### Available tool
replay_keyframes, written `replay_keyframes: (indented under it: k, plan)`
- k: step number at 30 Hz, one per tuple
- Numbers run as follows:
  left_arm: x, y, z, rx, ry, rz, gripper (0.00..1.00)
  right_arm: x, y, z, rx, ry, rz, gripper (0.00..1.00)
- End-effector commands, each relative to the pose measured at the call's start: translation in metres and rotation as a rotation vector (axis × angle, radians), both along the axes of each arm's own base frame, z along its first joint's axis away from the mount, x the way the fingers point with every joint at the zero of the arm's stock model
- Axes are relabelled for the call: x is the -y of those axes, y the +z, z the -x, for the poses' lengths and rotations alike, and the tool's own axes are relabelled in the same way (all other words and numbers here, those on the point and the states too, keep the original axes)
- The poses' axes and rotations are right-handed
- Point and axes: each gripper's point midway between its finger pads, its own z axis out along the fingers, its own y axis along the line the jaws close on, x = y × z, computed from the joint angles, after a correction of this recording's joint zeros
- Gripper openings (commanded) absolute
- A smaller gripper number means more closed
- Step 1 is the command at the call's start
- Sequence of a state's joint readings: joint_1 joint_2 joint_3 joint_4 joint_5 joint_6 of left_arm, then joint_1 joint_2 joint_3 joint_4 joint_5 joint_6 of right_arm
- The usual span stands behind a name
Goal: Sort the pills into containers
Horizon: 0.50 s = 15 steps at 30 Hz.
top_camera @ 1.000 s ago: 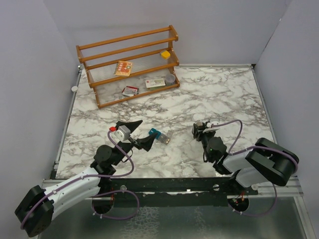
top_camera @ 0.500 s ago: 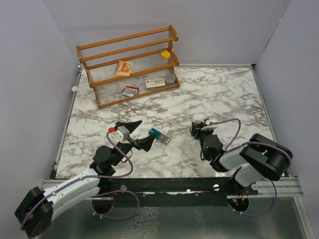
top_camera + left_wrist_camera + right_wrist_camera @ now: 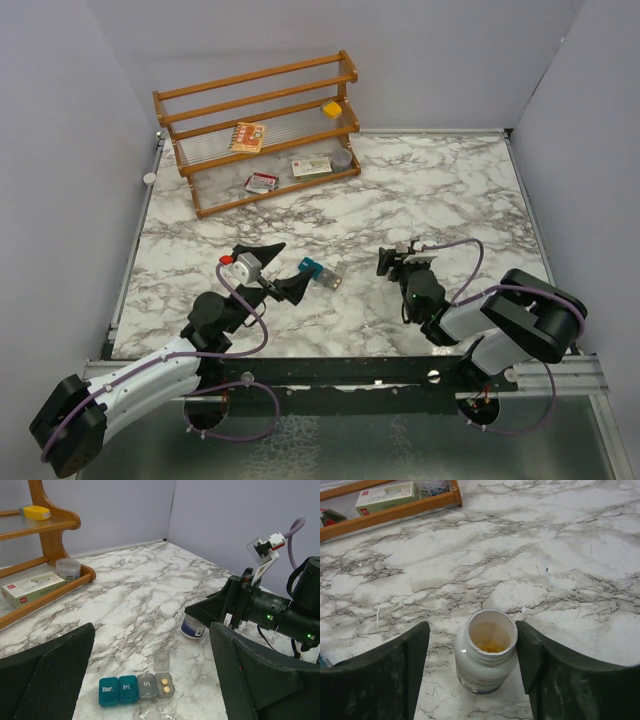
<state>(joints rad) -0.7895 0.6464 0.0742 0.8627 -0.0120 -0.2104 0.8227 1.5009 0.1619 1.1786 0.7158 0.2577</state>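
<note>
Shifted slightly left at centre-right of the top view, right gripper (image 3: 386, 262) straddles the uncapped bottle (image 3: 486, 652), spread apart; left gripper (image 3: 152, 630) gapes wide, facing the containers (image 3: 136, 688) at lower centre.

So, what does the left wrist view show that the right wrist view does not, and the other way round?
Only the left wrist view shows the containers: a strip of four compartments, three shut and the end one open with two pills inside. Only the right wrist view looks down into the open bottle, where what look like yellow pills lie at the bottom, with one finger of the right gripper on each side. Both show the bottle, the marble table and the wooden rack with its white box.
</note>
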Motion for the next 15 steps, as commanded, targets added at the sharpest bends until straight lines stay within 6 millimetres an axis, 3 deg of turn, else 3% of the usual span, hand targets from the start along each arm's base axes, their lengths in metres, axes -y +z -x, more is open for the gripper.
replay_keyframes:
  k: [1,4,15]
  plan:
    - [-0.001,0.005,-0.002,0.01,0.014,0.009,0.99,0.0,-0.011,0.002,-0.034,-0.015,0.03,0.76]
    - [-0.001,0.005,-0.003,0.007,0.016,0.009,0.99,-0.004,-0.009,0.002,-0.03,-0.009,0.044,0.83]
    - [-0.002,0.006,-0.004,0.009,0.028,0.011,0.99,-0.016,0.013,0.003,0.033,0.016,0.093,0.84]
